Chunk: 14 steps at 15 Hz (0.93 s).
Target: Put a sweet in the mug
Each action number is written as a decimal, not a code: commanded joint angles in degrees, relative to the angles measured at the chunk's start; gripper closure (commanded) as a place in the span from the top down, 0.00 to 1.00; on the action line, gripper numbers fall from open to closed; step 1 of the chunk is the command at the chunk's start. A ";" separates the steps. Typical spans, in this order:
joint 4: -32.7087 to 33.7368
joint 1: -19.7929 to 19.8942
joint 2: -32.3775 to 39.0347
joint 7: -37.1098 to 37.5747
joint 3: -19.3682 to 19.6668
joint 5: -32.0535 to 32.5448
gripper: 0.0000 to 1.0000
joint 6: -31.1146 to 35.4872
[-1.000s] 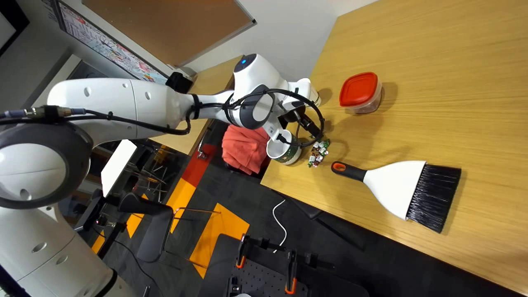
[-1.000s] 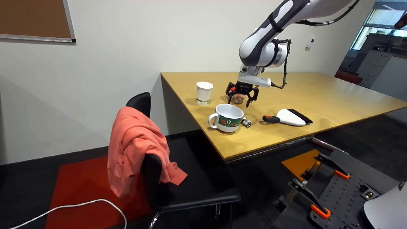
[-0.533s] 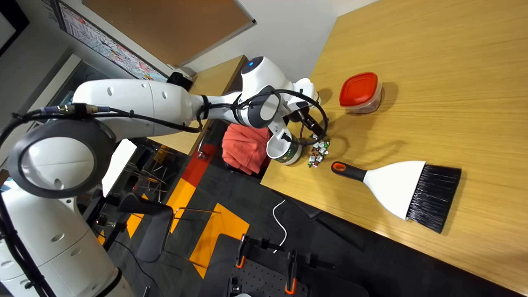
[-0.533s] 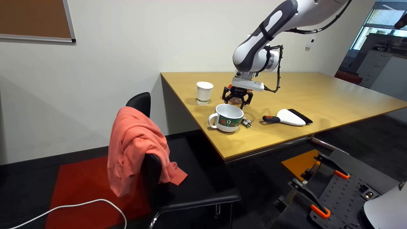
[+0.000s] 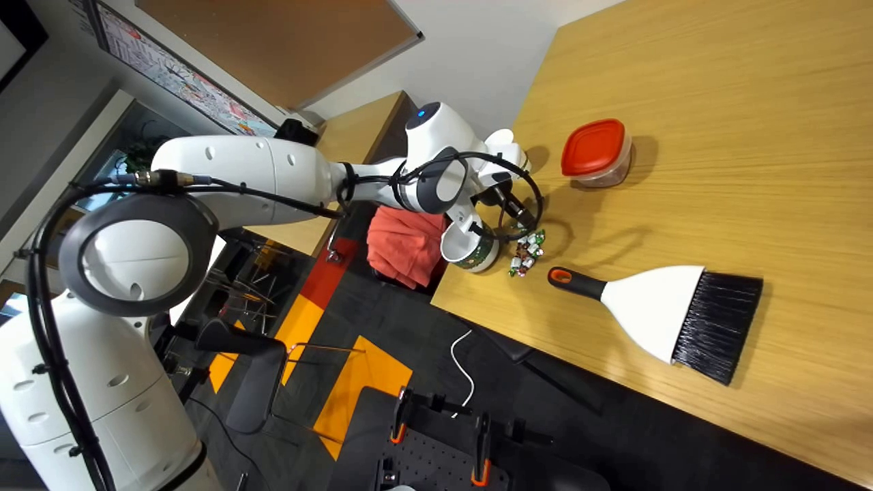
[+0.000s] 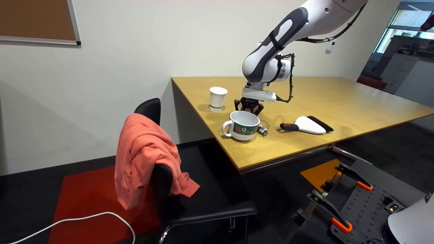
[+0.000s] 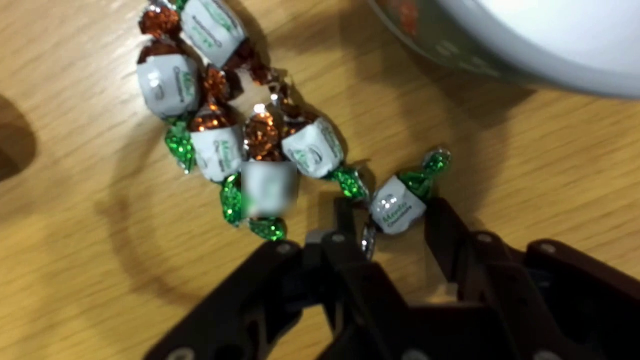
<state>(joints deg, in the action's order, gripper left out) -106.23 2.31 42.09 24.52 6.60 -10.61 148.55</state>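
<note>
One wrapped sweet point(image 7: 398, 206), white with a green twisted end, lies on the table between the fingers of my gripper point(image 7: 392, 204). The jaws are part closed around it: the right finger appears to touch the wrapper, while a narrow gap shows on the left. Several similar sweets point(image 7: 217, 150) lie in a cluster just to the left. The mug point(image 6: 242, 132), white with a green patterned band and a handle, stands upright close by; its rim point(image 7: 505, 57) cuts the upper right of the wrist view. In that exterior view the mug hides my fingertips.
A white paper cup point(image 6: 217, 100) stands behind the mug near the table's side edge. Farther over is a red-lidded tub point(image 5: 593, 153). A white brush point(image 5: 648, 307) with black bristles lies past the sweets. A chair with a coral garment point(image 6: 145, 156) stands beside the table.
My gripper has come down and across to the sweets, passing behind the mug in an exterior view. Its fingers have drawn closer together. Mug, brush and tub have stayed put.
</note>
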 commanded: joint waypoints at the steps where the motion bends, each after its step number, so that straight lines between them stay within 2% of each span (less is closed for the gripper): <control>1: 1.50 -0.76 0.73 1.30 0.71 -0.91 0.12 -0.14; 3: 0.83 -0.61 -0.11 1.01 0.54 -1.08 0.00 -0.09; 7: -4.25 -0.80 -5.73 -0.15 0.09 -1.19 0.00 1.86; 12: -13.19 -2.27 -17.01 -1.17 -0.05 -0.42 0.00 6.76; 14: -16.52 -3.07 -21.59 -1.18 -0.07 0.21 0.00 6.24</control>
<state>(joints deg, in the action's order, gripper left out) -114.71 0.46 29.20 23.99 6.55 -10.59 153.47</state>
